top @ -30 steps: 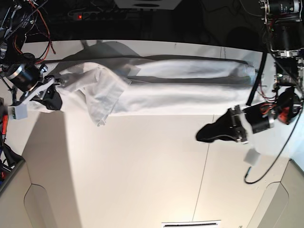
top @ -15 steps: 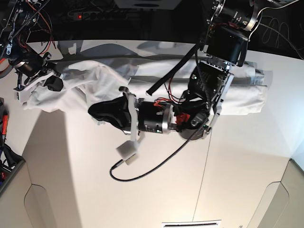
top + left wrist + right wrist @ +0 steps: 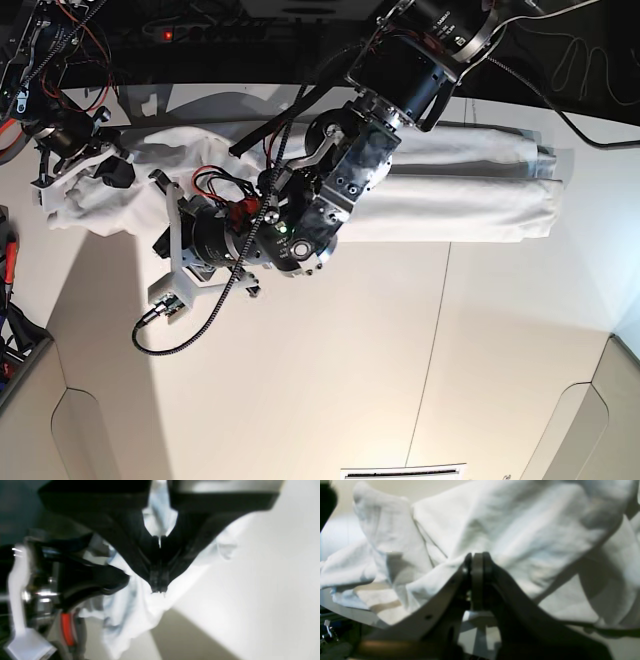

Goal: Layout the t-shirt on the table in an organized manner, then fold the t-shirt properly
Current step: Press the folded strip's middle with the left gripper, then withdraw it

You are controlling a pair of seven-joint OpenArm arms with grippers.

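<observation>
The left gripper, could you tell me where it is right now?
In the base view, the left gripper is at left-centre, over the t-shirt's bunched end.

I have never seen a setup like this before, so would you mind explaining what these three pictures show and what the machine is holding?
This is a two-armed robot working at a table. The base picture looks down on the whole scene; the other two come from cameras mounted on each wrist, looking along that arm's tool. A white t-shirt lies along the table's far edge, stretched flat at one end and bunched up at the other. The right tool is shut and empty, above the shirt's bunched end. The left arm has reached across the table, and the left tool is also shut, its tips in the air above the cloth.
</observation>
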